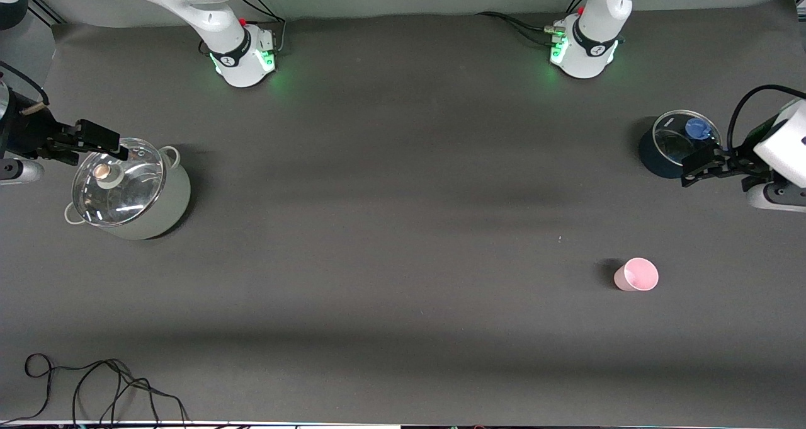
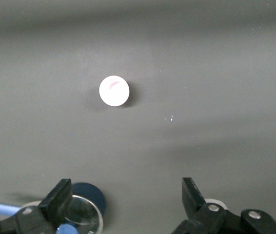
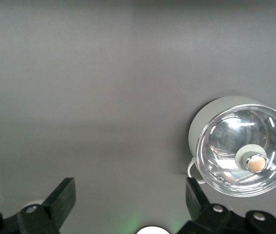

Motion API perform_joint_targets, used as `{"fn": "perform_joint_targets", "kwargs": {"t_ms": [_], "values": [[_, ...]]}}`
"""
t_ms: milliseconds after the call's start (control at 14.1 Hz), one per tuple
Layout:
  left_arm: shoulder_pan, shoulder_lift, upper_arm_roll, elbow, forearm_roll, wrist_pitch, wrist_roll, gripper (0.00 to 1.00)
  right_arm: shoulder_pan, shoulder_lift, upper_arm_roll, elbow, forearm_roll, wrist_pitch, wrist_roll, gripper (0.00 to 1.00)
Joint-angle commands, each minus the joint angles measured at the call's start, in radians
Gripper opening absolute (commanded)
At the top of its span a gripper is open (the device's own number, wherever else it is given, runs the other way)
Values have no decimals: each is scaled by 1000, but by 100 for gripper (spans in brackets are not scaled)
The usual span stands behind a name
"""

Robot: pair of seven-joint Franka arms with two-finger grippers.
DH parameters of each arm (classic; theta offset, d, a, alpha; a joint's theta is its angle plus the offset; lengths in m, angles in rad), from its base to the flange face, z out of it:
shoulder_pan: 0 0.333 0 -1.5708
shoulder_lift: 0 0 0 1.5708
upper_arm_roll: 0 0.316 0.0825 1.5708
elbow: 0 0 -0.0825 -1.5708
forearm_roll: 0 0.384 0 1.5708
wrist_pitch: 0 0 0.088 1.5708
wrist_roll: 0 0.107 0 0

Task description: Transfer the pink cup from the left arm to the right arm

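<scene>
While pink cup (image 1: 636, 274) stands alone on table (image 1: 390, 227), left gripper (image 1: 692, 167) over dark pot (image 1: 661, 148), right gripper (image 1: 104, 144) over steel pot (image 1: 135, 193), both fingers spread, empty.

- The pink cup (image 1: 636, 274) stands upright on the dark worktop (image 1: 390, 215), toward the left arm's end, nothing touching it.
- The left gripper (image 1: 691, 169) hangs over a dark blue pot (image 1: 662, 145) with a glass lid, its jaws apart.
- The right gripper (image 1: 107, 147) hangs over a pale lidded pot (image 1: 135, 189), its jaws apart.
- Black cables (image 1: 107, 391) lie at the worktop's nearest edge.
</scene>
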Motion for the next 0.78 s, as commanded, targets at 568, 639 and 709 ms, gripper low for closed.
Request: {"fn": "perform_joint_targets", "kwargs": {"t_ms": [568,639,709], "values": [[265,168,2,51,-266,166,721,100,-3,7,-6,17,10,-27,-25,100],[280,191,3,51,-294,204,783,100,-3,7,-6,17,10,-27,-25,100],[317,214,2,45,-326,241,846,100,-2,9,-6,19,12,-25,-25,100]]}}
